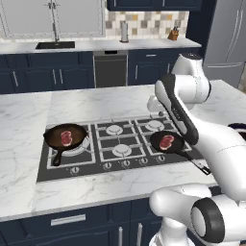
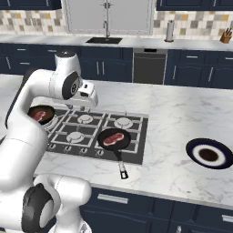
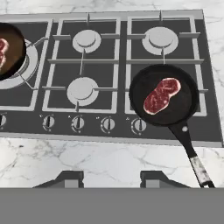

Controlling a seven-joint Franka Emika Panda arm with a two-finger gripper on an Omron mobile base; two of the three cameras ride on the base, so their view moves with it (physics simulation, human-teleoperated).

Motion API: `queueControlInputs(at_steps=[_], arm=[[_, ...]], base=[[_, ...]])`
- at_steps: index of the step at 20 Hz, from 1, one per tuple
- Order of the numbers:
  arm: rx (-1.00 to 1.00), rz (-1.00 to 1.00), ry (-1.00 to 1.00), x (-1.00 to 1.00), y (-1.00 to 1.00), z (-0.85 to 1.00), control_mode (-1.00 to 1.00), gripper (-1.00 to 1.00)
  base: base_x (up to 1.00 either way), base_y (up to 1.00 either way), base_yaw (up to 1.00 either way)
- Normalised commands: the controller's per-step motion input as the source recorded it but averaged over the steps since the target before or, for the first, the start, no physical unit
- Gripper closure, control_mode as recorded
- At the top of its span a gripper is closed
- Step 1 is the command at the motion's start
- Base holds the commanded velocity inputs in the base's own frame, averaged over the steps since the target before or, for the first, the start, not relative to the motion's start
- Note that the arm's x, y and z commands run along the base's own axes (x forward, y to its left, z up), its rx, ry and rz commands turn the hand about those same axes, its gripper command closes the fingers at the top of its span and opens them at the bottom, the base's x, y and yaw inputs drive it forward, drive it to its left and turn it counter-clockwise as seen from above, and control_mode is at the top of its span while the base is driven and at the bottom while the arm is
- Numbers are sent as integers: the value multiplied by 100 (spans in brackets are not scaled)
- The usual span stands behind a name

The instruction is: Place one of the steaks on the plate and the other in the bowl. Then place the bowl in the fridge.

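Overhead, claw [image 3: 111,178] parted and empty above the hob [image 3: 109,127], steaks [image 3: 162,95] in skillets [image 3: 164,101], no legible writing.

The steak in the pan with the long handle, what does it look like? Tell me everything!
The steak is a small slab of raw meat, dark red with pale whitish edges and marbling, oval and a bit lumpy. It lies flat in the middle of a round black skillet, touching only the pan's floor. The skillet sits on the right front of the stove, its long handle pointing toward the counter's front edge. Nothing grips the steak.
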Motion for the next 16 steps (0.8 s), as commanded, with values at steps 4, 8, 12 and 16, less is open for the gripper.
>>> queueControlInputs(at_steps=[4,8,12,16], arm=[[0,-1,-15,-44,1,0,-100,-100],[0,-8,-13,-71,0,0,-100,-100],[-1,-19,13,-31,0,-1,-100,-100],[0,-10,8,-9,-26,-7,-100,-100]], base=[[0,0,0],[0,0,0],[0,0,0],[0,0,0]])
